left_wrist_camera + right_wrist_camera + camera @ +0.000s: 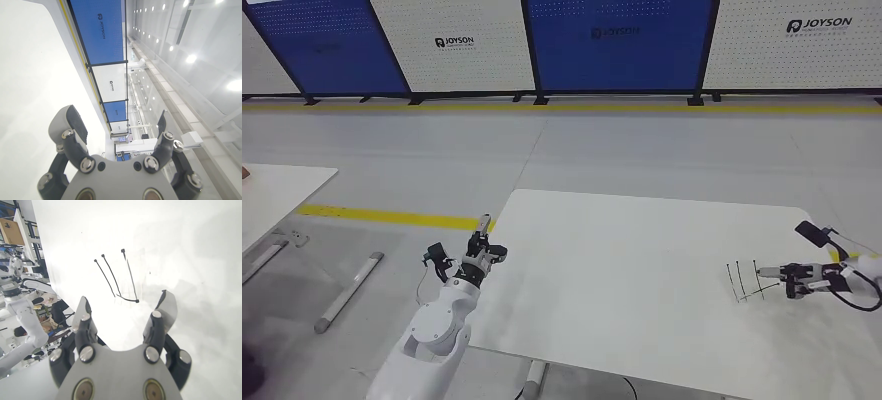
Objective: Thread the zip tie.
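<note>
Zip ties [130, 275], three roughly parallel and a fourth by their tail ends, lie on the worktop [642, 280] just ahead of the spread, empty right gripper [123, 295], whereas the left gripper [117, 109], likewise spread and empty, sits well apart at the opposite edge.

Leaving wide room across the desk [642, 260].
Crowding only one patch near the right edge with loose zip ties [747, 282], just ahead of the spread right gripper [772, 271]; offering free passage over the middle and far edge.
</note>
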`<state>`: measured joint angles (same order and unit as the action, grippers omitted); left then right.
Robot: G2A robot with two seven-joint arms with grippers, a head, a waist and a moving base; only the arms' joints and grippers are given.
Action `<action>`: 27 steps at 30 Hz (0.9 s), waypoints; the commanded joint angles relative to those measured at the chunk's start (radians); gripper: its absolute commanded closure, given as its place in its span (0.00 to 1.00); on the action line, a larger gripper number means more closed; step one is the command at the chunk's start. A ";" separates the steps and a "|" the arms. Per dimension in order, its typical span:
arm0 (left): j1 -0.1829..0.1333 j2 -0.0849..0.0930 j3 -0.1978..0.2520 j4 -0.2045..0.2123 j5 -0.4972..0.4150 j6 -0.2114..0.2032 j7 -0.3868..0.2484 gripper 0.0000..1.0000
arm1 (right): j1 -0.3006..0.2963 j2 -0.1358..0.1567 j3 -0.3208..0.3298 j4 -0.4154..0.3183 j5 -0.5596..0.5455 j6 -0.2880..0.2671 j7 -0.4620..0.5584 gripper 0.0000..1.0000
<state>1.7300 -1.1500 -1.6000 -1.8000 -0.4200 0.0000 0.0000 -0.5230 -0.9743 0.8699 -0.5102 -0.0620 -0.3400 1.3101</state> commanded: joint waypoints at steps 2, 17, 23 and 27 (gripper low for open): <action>0.000 0.000 0.000 0.000 0.000 0.000 0.000 0.00 | 0.012 -0.007 -0.004 0.026 0.004 0.000 0.000 0.55; 0.000 0.000 0.000 0.000 0.000 0.000 0.000 0.00 | 0.041 -0.034 -0.018 0.118 0.006 0.000 -0.005 0.63; 0.000 0.000 0.000 0.000 0.000 0.000 0.000 0.00 | 0.047 -0.038 -0.015 0.132 0.013 0.000 0.003 0.67; 0.000 0.000 0.000 0.000 0.000 0.000 0.000 0.00 | 0.047 -0.035 -0.010 0.130 0.013 0.000 0.010 0.69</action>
<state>1.7300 -1.1500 -1.6000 -1.8000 -0.4200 0.0000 0.0000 -0.4753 -1.0099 0.8587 -0.3794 -0.0480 -0.3400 1.3201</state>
